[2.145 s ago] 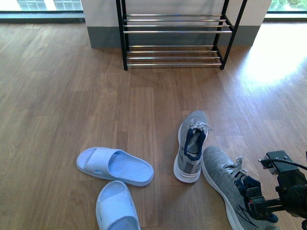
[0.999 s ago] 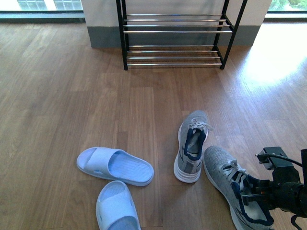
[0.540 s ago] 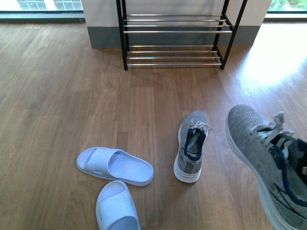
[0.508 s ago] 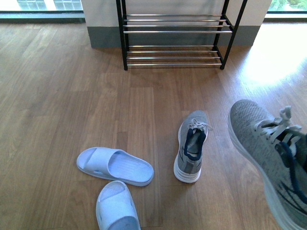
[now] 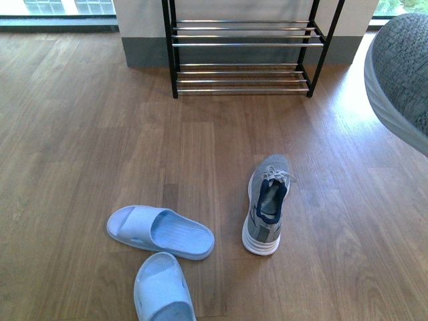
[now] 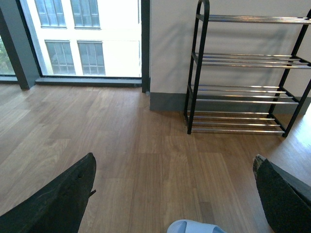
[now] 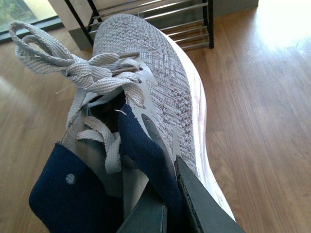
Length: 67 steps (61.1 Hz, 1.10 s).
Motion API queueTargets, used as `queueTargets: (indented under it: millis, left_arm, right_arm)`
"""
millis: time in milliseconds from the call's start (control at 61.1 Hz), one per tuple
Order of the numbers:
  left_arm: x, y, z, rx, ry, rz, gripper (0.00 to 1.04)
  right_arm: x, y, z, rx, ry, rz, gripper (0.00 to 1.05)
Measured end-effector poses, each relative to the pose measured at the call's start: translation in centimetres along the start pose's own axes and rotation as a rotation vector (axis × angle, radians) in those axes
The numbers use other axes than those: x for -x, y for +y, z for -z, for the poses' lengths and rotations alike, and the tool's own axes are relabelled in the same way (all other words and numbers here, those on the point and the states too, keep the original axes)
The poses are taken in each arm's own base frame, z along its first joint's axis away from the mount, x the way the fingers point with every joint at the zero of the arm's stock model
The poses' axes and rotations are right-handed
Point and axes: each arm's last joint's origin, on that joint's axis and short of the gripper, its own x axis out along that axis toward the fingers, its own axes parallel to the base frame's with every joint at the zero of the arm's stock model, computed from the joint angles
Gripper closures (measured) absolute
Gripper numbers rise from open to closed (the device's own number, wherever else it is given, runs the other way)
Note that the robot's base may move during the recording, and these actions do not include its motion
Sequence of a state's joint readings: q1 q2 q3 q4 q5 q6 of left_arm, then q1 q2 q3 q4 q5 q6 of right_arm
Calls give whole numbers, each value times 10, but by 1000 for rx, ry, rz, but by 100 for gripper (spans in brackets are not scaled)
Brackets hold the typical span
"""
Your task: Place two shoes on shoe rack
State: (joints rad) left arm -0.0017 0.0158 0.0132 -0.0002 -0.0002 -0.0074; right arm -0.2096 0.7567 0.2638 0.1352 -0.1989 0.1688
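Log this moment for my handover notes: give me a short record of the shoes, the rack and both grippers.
held sneaker: in the air, clamped at its navy collar by the right gripper, toe toward the shoe rack
other sneaker: upright on the floor, toe toward the rack
far slipper: on the floor, left of that sneaker
near slipper: on the floor, beside the far one
shoe rack: visible shelves hold no shoes
left gripper: jaws wide apart, holding nothing

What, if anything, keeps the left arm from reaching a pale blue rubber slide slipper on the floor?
Likely nothing: yes, it looks reachable. The left arm's fingers are spread and empty, and one pale blue rubber slide slipper shows between them in its wrist view, nothing covering it.
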Motion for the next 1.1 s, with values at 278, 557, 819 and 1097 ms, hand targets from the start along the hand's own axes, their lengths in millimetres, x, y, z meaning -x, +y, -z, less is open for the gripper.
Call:
queueTargets:
  millis: [278, 557, 819, 1097]
  left_arm:
    - [0, 0, 0, 0, 0, -2, 9]
    - [0, 0, 0, 0, 0, -2, 9]
    - [0, 0, 0, 0, 1, 1, 9]
    - [0, 0, 0, 0, 0, 1, 9]
  right_arm:
    - [0, -1, 3, -4, 12, 1, 103]
    - [0, 0, 4, -5, 15, -6, 103]
    - [0, 0, 4, -5, 15, 1, 103]
    - [0, -1, 4, -6, 14, 11, 103]
